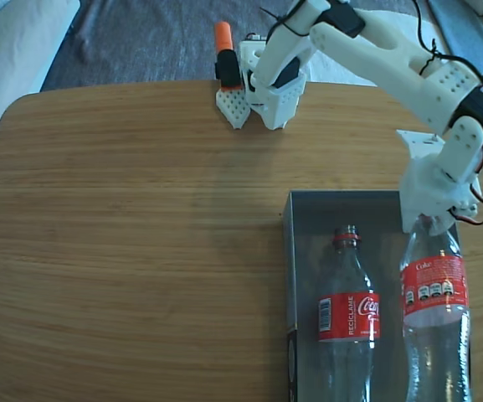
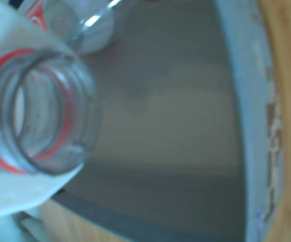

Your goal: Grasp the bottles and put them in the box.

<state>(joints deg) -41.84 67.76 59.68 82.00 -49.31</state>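
In the fixed view, a clear bottle (image 1: 349,310) with a red label lies in the grey box (image 1: 288,251), neck toward the table's far edge. A second bottle (image 1: 434,310) runs the same way along the box's right side, its neck up in the white gripper (image 1: 429,219), which is closed around it.

The wrist view alone shows this bottle's open, capless mouth (image 2: 34,121) with its red ring, against a white finger (image 2: 14,194), above the box floor (image 2: 170,126).

Both bottles (image 1: 349,310) (image 1: 434,293) and the box (image 1: 290,276) run off the fixed view's bottom edge. My hand (image 1: 429,219) hides the right bottle's mouth; it grips the bottle by the neck.
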